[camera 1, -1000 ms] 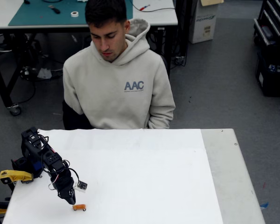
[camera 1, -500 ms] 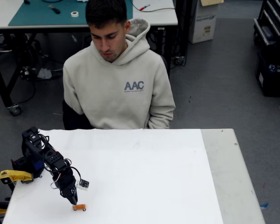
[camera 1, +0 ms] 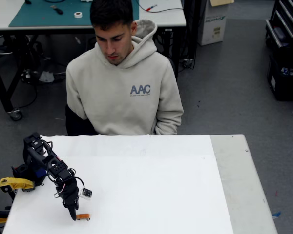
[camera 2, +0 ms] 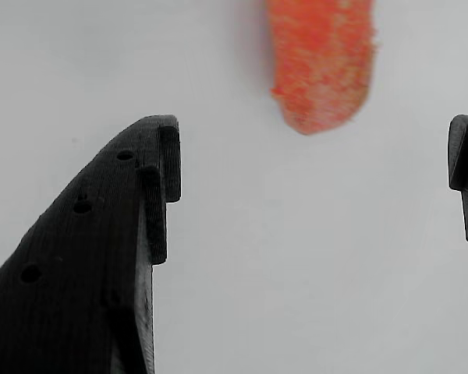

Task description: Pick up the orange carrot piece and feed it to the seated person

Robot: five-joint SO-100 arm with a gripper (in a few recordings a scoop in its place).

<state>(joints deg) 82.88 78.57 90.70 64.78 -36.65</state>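
The orange carrot piece point(camera 1: 83, 216) lies on the white table sheet near the front left. In the wrist view the carrot piece point(camera 2: 321, 62) fills the top centre, just beyond the fingertips and in line with the gap between them. My black gripper point(camera 1: 72, 215) is lowered to the sheet right beside the carrot's left end, and the gripper point(camera 2: 316, 164) stands open with nothing between its fingers point(camera 2: 160, 167). The seated person point(camera 1: 123, 80), in a beige hoodie, sits behind the table's far edge and looks down.
A white sheet point(camera 1: 151, 190) covers most of the table, with a bare grey strip point(camera 1: 239, 180) on the right. A yellow clamp part point(camera 1: 14, 184) sits by the arm's base at the left edge. A workbench point(camera 1: 49, 14) stands behind the person.
The gripper has dropped lower and come down to the sheet just left of the carrot piece. The carrot and the person have not moved.
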